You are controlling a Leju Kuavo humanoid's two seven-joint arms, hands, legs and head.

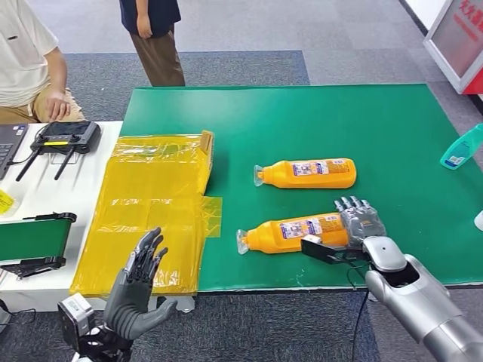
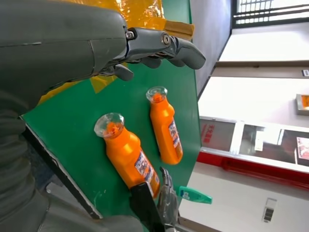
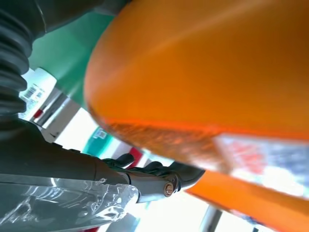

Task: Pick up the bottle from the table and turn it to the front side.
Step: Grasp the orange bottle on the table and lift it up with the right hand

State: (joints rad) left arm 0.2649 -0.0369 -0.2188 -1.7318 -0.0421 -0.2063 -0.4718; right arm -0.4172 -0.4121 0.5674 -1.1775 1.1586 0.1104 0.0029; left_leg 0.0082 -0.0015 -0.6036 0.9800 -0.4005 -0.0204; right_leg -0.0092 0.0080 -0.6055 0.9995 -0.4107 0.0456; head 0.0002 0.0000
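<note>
A: Near bottle (image 1: pixel 293 233) lies on the green table (image 1: pixel 398 136), beside the far bottle (image 1: pixel 307 173); right hand (image 1: pixel 360 220) wraps its base end.

B: Grip looks shallow, could slip when lifted. Left hand (image 1: pixel 136 290) open, holding nothing.

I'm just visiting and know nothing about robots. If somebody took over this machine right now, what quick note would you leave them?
Right hand: wrapped around the base end of the near orange bottle, which lies on its side on the green mat; not lifted yet.
Left hand: open, holding nothing, raised near the yellow plastic bags.
A second orange bottle lies farther back, untouched.
Done: reach and contact with the bottle.
Left: lift it and turn it to the front side.
</note>
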